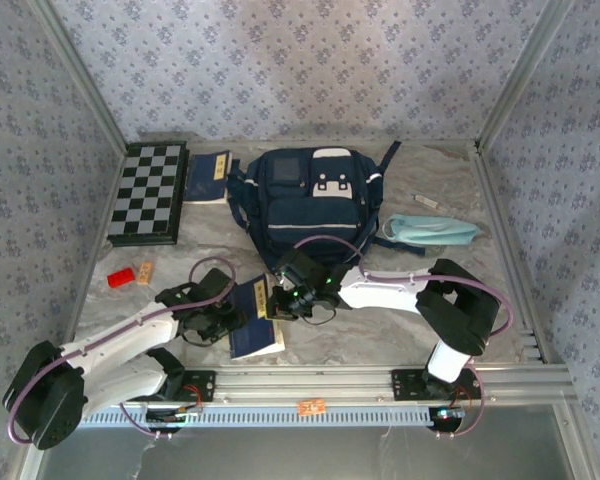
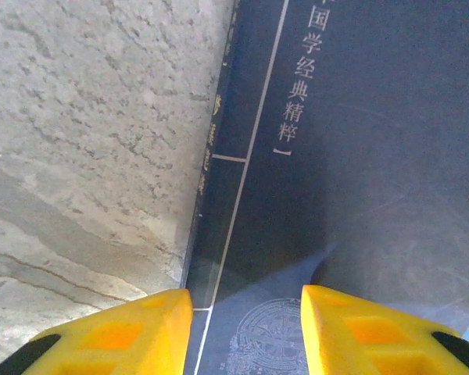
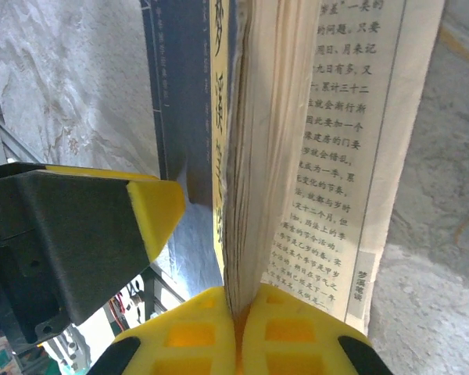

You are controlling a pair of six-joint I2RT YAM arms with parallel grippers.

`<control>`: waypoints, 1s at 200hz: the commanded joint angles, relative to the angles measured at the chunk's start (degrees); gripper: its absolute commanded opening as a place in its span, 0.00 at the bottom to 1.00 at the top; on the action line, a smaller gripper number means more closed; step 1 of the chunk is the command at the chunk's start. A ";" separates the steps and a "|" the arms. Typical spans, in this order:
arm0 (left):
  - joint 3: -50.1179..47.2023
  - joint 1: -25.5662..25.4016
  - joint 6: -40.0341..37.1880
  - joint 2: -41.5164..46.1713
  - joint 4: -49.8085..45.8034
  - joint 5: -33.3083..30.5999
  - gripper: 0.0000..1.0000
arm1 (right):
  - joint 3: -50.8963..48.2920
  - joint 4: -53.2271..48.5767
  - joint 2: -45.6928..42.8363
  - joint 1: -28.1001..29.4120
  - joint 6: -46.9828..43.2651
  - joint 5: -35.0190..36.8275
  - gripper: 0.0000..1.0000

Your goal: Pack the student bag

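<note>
The student bag [image 1: 305, 200], a navy backpack with white patches, lies at the back centre of the table. In front of it a dark blue book [image 1: 257, 320] lies with its pages partly lifted. My right gripper [image 1: 277, 295] [image 3: 245, 301] is shut on the fore-edge of the book's page block [image 3: 266, 156], and a printed page [image 3: 336, 156] hangs open to the right of it. My left gripper [image 1: 225, 310] [image 2: 246, 301] stands open just above the book's cover [image 2: 336, 156], its left finger near the spine. One of its yellow fingertips [image 3: 152, 207] shows beside the cover.
A chessboard [image 1: 148, 192] and a second dark book [image 1: 207, 178] lie at the back left. A red block [image 1: 120, 277] and a small wooden block [image 1: 144, 271] sit at the left. A light-blue pouch [image 1: 430, 230] and a pen-like stick [image 1: 425, 203] lie right of the bag.
</note>
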State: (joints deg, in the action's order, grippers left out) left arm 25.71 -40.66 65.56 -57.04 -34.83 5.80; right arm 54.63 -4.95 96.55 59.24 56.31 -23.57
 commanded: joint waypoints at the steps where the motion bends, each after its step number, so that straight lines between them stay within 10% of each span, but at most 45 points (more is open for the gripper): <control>1: 1.26 1.05 -1.23 1.22 -3.82 -0.65 0.46 | 2.99 -0.66 -1.47 0.65 -2.43 0.88 0.02; 82: 13.26 16.80 -13.19 11.45 -14.17 8.14 0.63 | 7.12 -10.92 -14.77 -2.38 -9.05 6.40 0.00; 200: 15.95 23.27 -10.76 9.28 20.14 35.01 0.80 | 8.28 -12.10 -28.73 -20.32 -10.41 -10.49 0.00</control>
State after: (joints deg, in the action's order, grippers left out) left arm 41.01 -17.61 52.14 -47.33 -25.93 35.09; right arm 60.60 -18.68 69.65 40.88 45.63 -28.25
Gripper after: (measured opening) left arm 0.796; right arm 0.051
